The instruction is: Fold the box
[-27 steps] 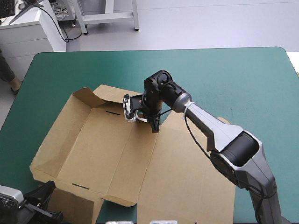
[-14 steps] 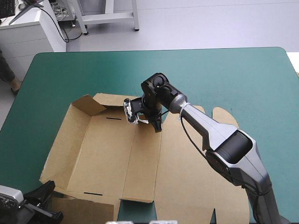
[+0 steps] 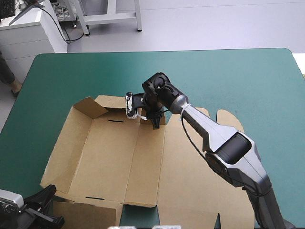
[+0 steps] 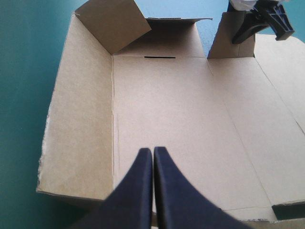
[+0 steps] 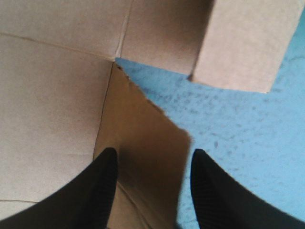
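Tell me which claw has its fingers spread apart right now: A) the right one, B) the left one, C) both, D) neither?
A: the right claw has its black fingers standing apart, a flap of the box between them; the left claw has its fingers meeting in one point.

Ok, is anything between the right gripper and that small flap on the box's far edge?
Nothing visible. The right gripper has its fingers open, with the flap of the box directly between them. Only bare teal-green cover lies beside the flap.
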`<state>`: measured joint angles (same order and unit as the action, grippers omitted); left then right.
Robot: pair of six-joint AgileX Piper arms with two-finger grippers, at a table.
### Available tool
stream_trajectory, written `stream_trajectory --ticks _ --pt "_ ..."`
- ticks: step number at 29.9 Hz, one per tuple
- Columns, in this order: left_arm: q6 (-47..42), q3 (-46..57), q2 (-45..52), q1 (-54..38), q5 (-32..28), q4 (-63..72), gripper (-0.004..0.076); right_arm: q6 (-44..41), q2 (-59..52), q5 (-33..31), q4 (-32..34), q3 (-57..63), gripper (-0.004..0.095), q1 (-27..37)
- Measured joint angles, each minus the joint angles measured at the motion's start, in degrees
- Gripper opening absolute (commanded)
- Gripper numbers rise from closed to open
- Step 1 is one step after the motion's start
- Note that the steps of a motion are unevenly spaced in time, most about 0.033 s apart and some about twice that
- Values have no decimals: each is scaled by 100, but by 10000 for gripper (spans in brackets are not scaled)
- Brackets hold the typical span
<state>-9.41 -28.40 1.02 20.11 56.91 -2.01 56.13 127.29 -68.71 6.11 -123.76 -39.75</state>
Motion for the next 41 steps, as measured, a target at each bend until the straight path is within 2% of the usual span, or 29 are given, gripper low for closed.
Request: stream_trajectory --ticks 9,13,15,18,25,30,41 --pt "0 0 0 0 -5 0 -8 -1304 -363 -238 65 -771 480 0" --pt "0 0 0 0 -5 0 -8 -2036 -839 -269 125 -771 350 0" --pt "0 0 0 0 -5 0 -8 -2435 -1161 -275 140 -771 228 0" --pt "0 0 0 0 -5 0 -8 -2965 -1711 -275 152 -779 -11 0" --pt "0 0 0 0 -11 0 -8 -4059 -2980 -277 350 -685 -15 0" --pt "0 0 0 0 -11 0 -8 -4615 -4224 -282 570 511 -15 0" --pt "0 0 0 0 -11 0 -4 -5842 -7589 -190 652 4816 -15 0"
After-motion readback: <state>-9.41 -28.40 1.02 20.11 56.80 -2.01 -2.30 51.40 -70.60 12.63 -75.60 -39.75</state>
